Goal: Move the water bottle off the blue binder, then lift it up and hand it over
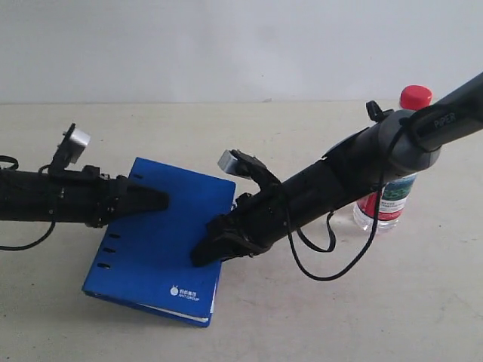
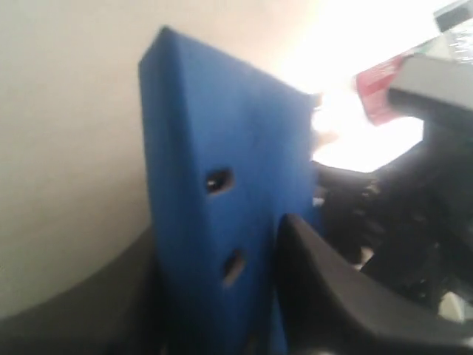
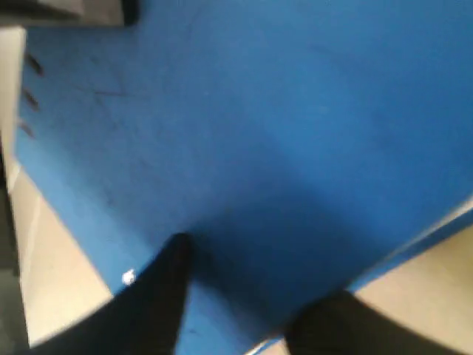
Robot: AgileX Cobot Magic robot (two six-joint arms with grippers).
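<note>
Exterior view shows the water bottle (image 1: 394, 197) upright on the table (image 1: 339, 317), apart from the blue binder (image 1: 162, 249), so the left hand (image 1: 151, 200), astride its spine with grip unclear, should probably clamp firmly and lift it tilted, as the spread-fingered right hand (image 1: 215, 247) at its opposite edge lets go.

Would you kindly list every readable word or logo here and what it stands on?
"PIPER": on the right arm.
Binder: white corner logo with lettering "ANT GROUP".
Bottle label: print too small to read.
</note>
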